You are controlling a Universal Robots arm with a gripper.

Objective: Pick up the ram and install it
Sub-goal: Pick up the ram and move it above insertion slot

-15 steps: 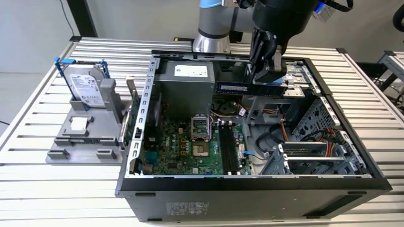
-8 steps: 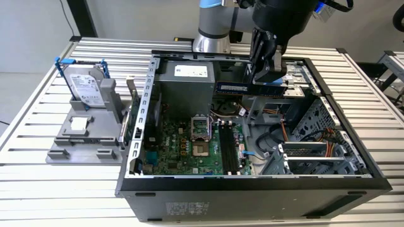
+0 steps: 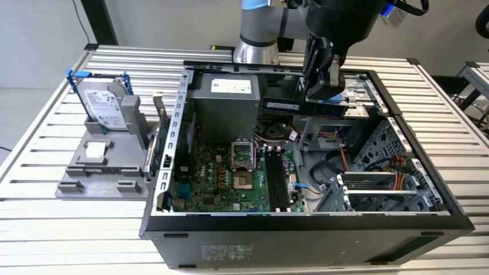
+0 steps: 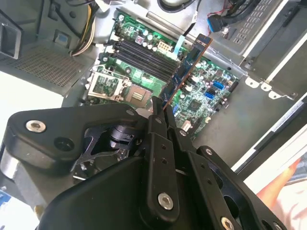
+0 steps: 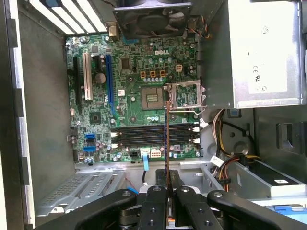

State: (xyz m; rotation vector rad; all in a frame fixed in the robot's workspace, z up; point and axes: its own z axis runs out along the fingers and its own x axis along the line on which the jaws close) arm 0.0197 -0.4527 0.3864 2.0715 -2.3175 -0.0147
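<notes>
far left of the exterior view, at nine o'clock from the case [image 3: 306, 240], the hard drive [image 3: 103, 106] stands upright in its grey stand [image 3: 99, 172] on the bench [image 3: 46, 217], well apart from the action. leave it be.

moving in, the board [image 3: 221, 183] lies open on the case floor, and the long black slots [image 3: 276, 182] sit just right of the socket, all bare.

now the main event: the ram [image 3: 302, 106] is up in the air at one o'clock over the case, beside the power supply [image 3: 225, 109]. the gripper [image 3: 324, 94] is clenched on it, pinching it near the middle so the stick juts out toward the exterior view's left and right. in the first wrist view the ram [image 5: 166, 139] shows edge-on, running out from the gripper [image 5: 168, 179] and crossing the slots [image 5: 153, 136] roughly square-on.

so to my eye it is carried but not lined up. doing this well means turning the stick parallel to a slot, matching the notch to the key, checking the end latches are open, coming down straight and pressing evenly. a grip near the middle can still tilt, so one corner could seat first.

far right, the drive cage [image 3: 382, 183] and loose cables crowd the descent.
</notes>
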